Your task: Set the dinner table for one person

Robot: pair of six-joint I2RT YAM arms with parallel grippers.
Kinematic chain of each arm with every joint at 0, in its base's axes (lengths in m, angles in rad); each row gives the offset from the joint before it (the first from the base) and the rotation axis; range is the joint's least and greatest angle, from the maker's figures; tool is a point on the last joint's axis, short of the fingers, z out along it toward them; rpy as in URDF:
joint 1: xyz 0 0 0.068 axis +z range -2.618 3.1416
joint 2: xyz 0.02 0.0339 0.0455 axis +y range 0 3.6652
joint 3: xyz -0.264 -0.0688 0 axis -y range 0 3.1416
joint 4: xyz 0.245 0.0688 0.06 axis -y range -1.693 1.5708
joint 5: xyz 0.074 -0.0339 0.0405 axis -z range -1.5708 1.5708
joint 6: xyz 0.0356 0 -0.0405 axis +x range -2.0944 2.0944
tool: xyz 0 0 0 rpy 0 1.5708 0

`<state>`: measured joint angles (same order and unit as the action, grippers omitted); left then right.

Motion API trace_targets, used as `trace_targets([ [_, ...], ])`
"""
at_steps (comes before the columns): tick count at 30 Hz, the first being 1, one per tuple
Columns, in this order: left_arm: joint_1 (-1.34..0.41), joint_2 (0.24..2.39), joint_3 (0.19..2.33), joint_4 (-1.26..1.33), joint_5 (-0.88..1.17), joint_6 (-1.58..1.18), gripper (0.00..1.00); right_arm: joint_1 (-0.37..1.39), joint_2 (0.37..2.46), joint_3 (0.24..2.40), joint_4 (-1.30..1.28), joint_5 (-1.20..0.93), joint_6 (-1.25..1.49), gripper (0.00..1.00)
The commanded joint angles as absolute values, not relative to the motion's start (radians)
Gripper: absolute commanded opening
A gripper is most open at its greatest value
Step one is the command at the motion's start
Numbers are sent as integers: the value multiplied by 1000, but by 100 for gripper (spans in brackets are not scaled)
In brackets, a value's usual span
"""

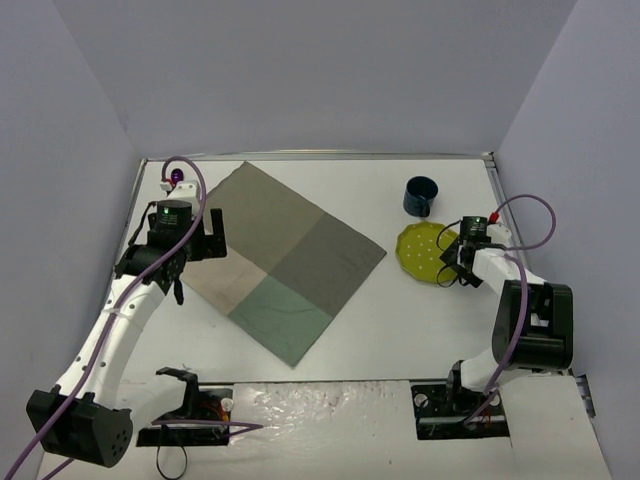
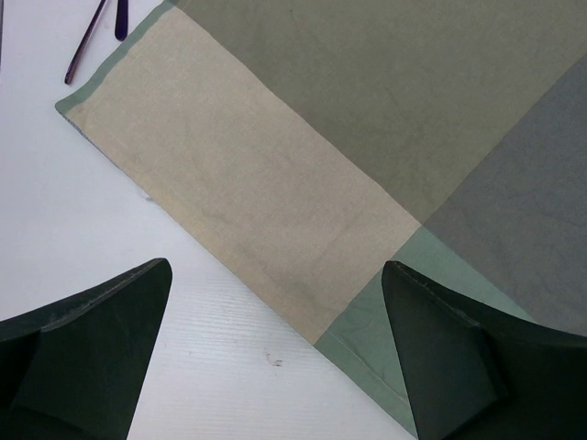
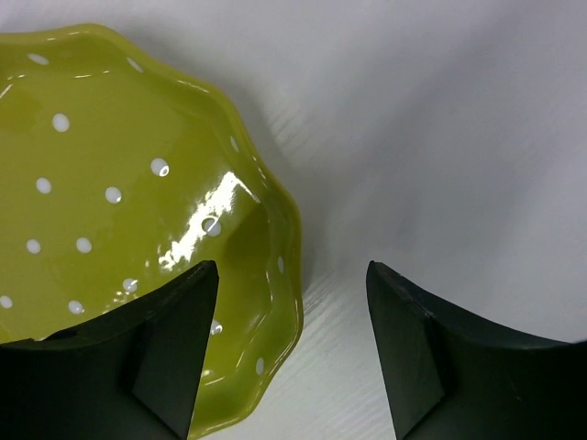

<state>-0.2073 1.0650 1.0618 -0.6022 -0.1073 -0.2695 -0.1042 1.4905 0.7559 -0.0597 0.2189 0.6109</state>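
Observation:
The white dinner table (image 1: 400, 320) carries a grey-green-beige patchwork cloth (image 1: 275, 255), also in the left wrist view (image 2: 303, 156). A yellow-green dotted plate (image 1: 420, 250) lies at the right, close up in the right wrist view (image 3: 119, 192). A dark blue cup (image 1: 421, 196) stands behind it. My right gripper (image 1: 453, 260) (image 3: 292, 275) is open, one finger over the plate's inside, the other outside its rim. My left gripper (image 1: 190, 262) (image 2: 275, 275) is open and empty over the cloth's left edge. Purple cutlery (image 1: 176, 180) lies at the far left, its handles in the left wrist view (image 2: 87, 41).
Grey walls enclose the table on three sides. The arm bases (image 1: 190, 400) sit at the near edge.

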Motion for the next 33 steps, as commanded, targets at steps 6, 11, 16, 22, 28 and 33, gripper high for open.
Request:
trace_targets([
  [6, -196, 1042, 1092, -580, -134, -259, 97, -120, 1568, 744, 58, 208, 604, 49],
  [11, -194, 1044, 1091, -581, -142, -258, 97, -126, 1600, 742, 79, 198, 607, 36],
  [16, -193, 1047, 1089, -581, -147, -258, 97, -128, 1602, 727, 85, 192, 613, 24],
  [22, -192, 1051, 1088, -580, -143, -259, 97, -138, 1568, 703, 78, 180, 623, 4],
  [28, -190, 1053, 1088, -578, -139, -259, 97, -145, 1486, 701, 41, 170, 623, 1],
  [33, -187, 1057, 1085, -575, -133, -261, 97, -147, 1493, 689, 49, 141, 623, 12],
])
